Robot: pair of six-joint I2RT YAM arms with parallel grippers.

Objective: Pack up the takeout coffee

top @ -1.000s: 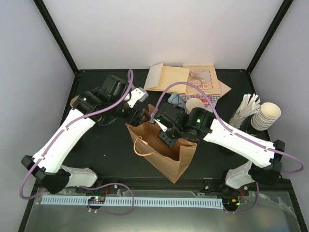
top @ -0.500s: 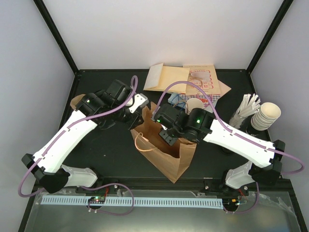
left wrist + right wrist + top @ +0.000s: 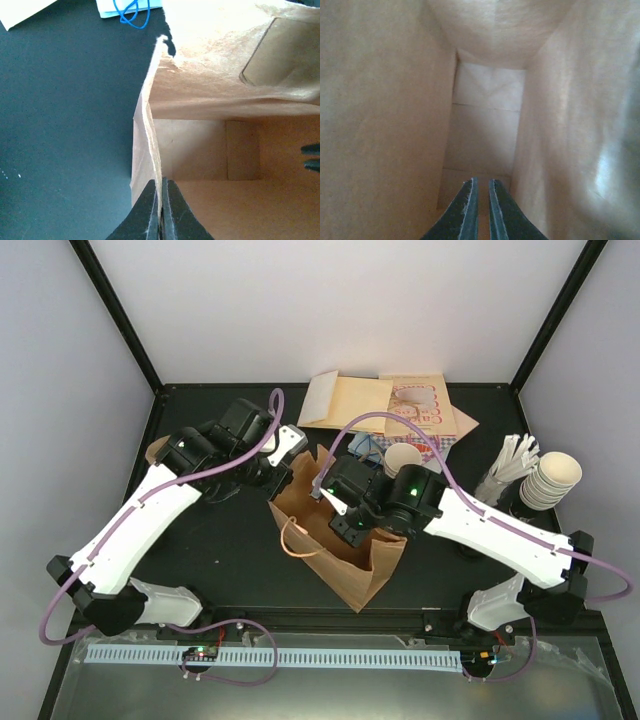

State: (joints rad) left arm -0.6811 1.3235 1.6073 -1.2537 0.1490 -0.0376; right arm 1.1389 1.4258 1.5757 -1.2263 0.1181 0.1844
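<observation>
Two arms attend one brown paper bag, which stands open-mouthed near the middle of the dark surface.

- **Left tool:** The left tool is clamped shut on the bag's left wall at the rim, with the paper pinched flat between its fingers. This grip probably serves to hold the mouth spread and to stop the light bag sliding or toppling.
- **Right tool:** The right tool reaches down inside the bag. Its fingers are drawn almost together, with only a slit between them, and it grips nothing. The bag floor ahead of it is bare. Its presence there appears to be for squaring out the interior rather than delivering anything.
- **Cup:** The takeout coffee, a lidless cream cup, stands upright on the surface just behind the bag, close beside the right arm. It is not yet packed.
- **Other cups:** A nested stack of cups sits well apart at the right edge.

Packing therefore seems to be at the bag-preparation stage.
</observation>
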